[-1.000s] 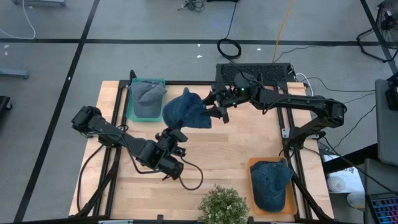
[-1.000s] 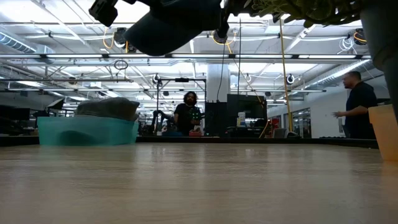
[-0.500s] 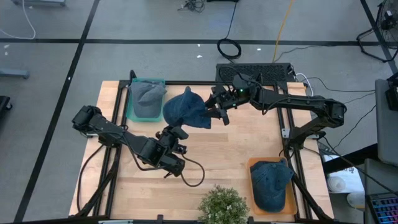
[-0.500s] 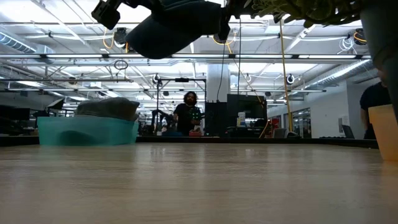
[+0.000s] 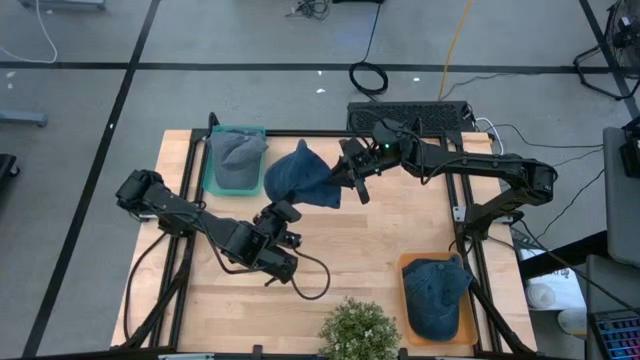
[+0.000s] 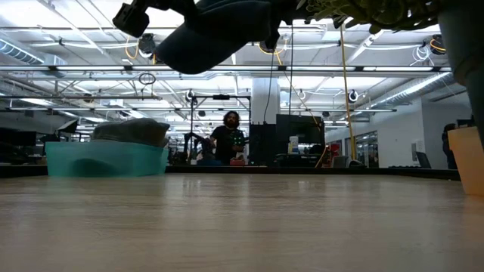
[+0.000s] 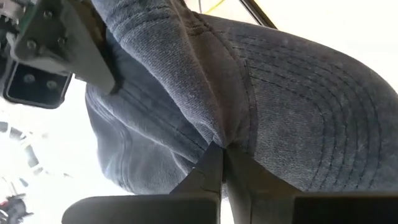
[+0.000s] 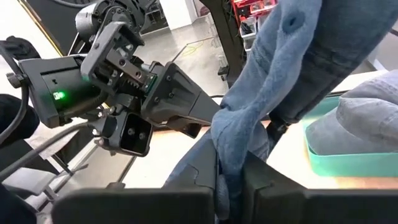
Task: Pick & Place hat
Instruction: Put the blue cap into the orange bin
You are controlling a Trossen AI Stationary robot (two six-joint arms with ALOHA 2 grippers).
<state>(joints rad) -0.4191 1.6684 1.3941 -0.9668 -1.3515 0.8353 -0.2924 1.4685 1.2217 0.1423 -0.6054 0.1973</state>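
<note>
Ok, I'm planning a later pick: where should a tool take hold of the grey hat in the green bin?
Probably from straight above, pinching the crown of the grey hat. It mounds up above the rim of the green bin, and the bin's walls block any sideways approach to the rest of it.

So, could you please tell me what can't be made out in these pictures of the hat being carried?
- The blue hat: the low view's top edge crops its top, along with both grippers.
- The right gripper: from above, the hat's cloth covers its fingertips.
- The left gripper: from above, its own wrist hides its grip.
- The teal bin: its wall hides the lower part of the grey hat in the low view.
</note>
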